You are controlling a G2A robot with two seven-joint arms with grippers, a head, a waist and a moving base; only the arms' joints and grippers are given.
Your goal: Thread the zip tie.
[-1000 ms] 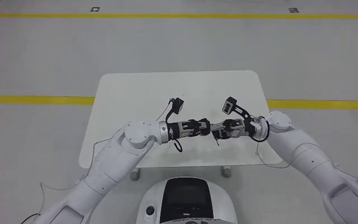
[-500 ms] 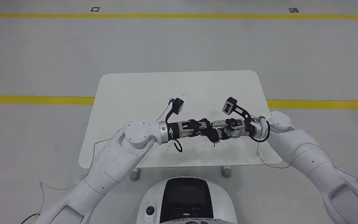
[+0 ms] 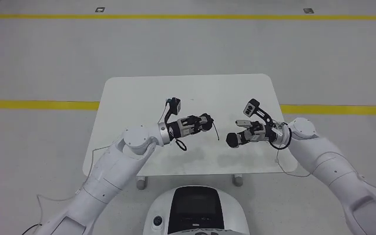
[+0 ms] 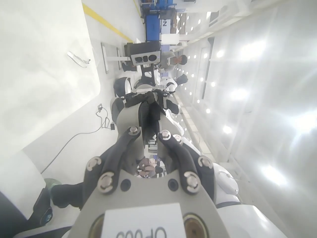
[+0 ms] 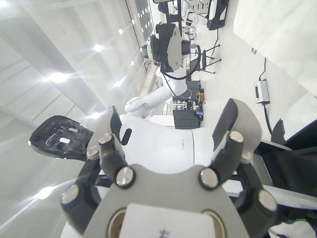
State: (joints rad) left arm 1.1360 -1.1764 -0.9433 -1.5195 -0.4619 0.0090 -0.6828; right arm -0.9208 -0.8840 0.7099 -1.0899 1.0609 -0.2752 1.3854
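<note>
Seen from above, two white robot arms are held over the near half of a white table [image 3: 147,100]. The left gripper [image 3: 208,121] has its fingers pressed together on a thin black zip tie [image 3: 215,130]. The tie's free length curves toward the near side, above the tabletop. The right gripper [image 3: 230,141] sits just right of the tie without touching it, spread wide and holding nothing. Whether the tie forms a closed loop is too small to tell. The likely risk is that the springy strap twists or swings in the one-sided pinch. The right gripper could then close on air, or a loosely threaded tail could slide back out of the head.
</note>
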